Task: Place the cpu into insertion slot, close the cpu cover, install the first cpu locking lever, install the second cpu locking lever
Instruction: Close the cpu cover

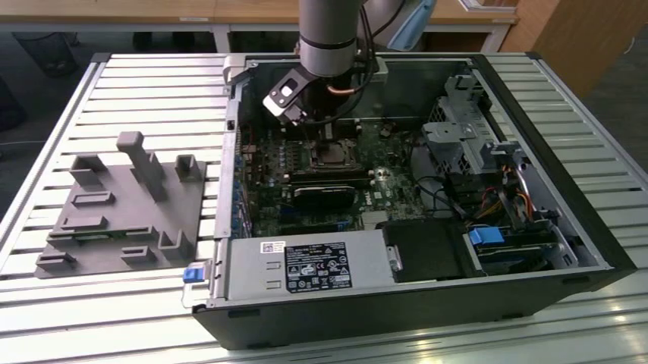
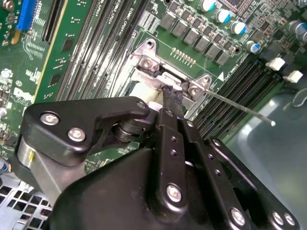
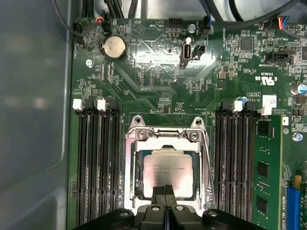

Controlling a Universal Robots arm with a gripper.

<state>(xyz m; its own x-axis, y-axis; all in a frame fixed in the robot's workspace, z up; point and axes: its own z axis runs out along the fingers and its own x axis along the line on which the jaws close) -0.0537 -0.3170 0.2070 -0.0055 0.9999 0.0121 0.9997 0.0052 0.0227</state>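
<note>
Inside the open computer case (image 1: 547, 174) on the slatted table (image 1: 152, 83), the arm reached down over the green motherboard (image 3: 158, 81). In the first wrist view the cpu (image 3: 168, 167) sat in the insertion slot (image 3: 138, 168), its pale metal face showing through the square window of the cpu cover (image 3: 165, 135), whose silvery frame lay around the chip. The gripper (image 3: 165, 190) had its two black fingers pressed together with nothing between them, their tips at the edge of the chip's face. In the second wrist view the fingertips (image 2: 172, 96) touched the cover's metal edge between two screwed corner brackets, and a thin locking lever (image 2: 240, 108) stuck out sideways from one corner, clear of the board. Long black memory slots (image 3: 93, 163) ran along either side of the socket. In the exterior view a dark card stood just beside the memory slots, a grey power supply (image 1: 303, 265) sat at the near wall, and a grey fixture (image 1: 121, 205) stood on the table at the exterior view's left.
</note>
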